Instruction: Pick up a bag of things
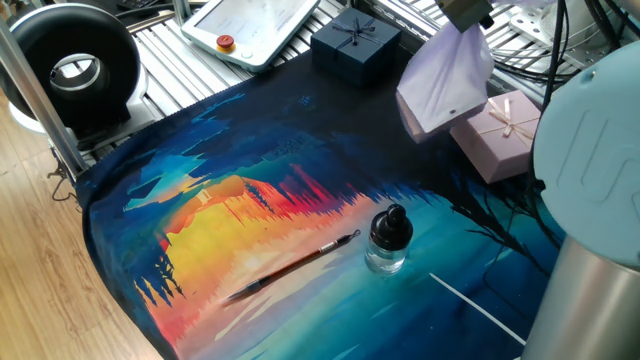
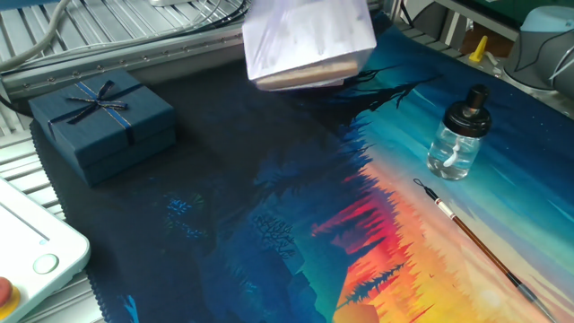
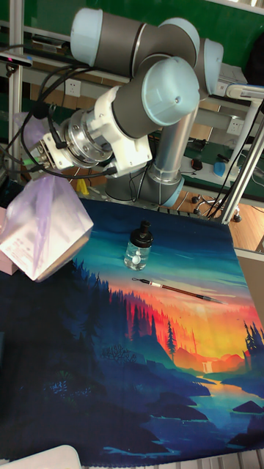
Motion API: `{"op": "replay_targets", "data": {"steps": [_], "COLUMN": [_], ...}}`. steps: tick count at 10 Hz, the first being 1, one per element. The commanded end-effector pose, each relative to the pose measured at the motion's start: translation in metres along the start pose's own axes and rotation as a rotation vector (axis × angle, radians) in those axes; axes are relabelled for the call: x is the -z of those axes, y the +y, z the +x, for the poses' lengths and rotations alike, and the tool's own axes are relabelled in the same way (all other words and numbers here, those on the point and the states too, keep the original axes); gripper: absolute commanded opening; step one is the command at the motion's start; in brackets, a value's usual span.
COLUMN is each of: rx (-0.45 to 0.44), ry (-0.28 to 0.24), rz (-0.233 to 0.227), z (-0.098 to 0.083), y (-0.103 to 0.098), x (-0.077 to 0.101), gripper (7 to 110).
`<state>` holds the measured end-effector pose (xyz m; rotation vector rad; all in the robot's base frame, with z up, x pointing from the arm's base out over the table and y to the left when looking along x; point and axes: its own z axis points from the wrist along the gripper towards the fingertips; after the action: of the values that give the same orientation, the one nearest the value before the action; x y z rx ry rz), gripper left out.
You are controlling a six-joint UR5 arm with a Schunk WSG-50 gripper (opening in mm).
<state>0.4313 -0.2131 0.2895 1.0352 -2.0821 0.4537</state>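
The bag of things is a thin pale-lilac plastic bag with a whitish block inside. It hangs tilted in the air above the back of the painted mat, clear of the surface. My gripper sits right above it at the frame's top edge, shut on the bag's gathered top. In the other fixed view the bag fills the top centre and the gripper is out of frame. The tall fixed view shows the bag dangling at the left below the gripper at the arm's wrist end.
A pink gift box with a bow stands just right of the hanging bag. A navy gift box sits at the mat's back edge, near a teach pendant. An ink bottle and a brush lie mid-mat.
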Motion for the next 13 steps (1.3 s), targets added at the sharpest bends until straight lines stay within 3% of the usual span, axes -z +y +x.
{"op": "replay_targets", "data": {"steps": [1,5,13], "rx": [0.0,0.004,0.007], "ry": [-0.013,-0.024,0.016], "rz": [-0.005,-0.011,-0.007], "z": [-0.0045,-0.0061,0.0032], "y": [0.0028,0.0049,0.0007], "x": [0.0007,0.0005,-0.001], "gripper": [7,7,7]}}
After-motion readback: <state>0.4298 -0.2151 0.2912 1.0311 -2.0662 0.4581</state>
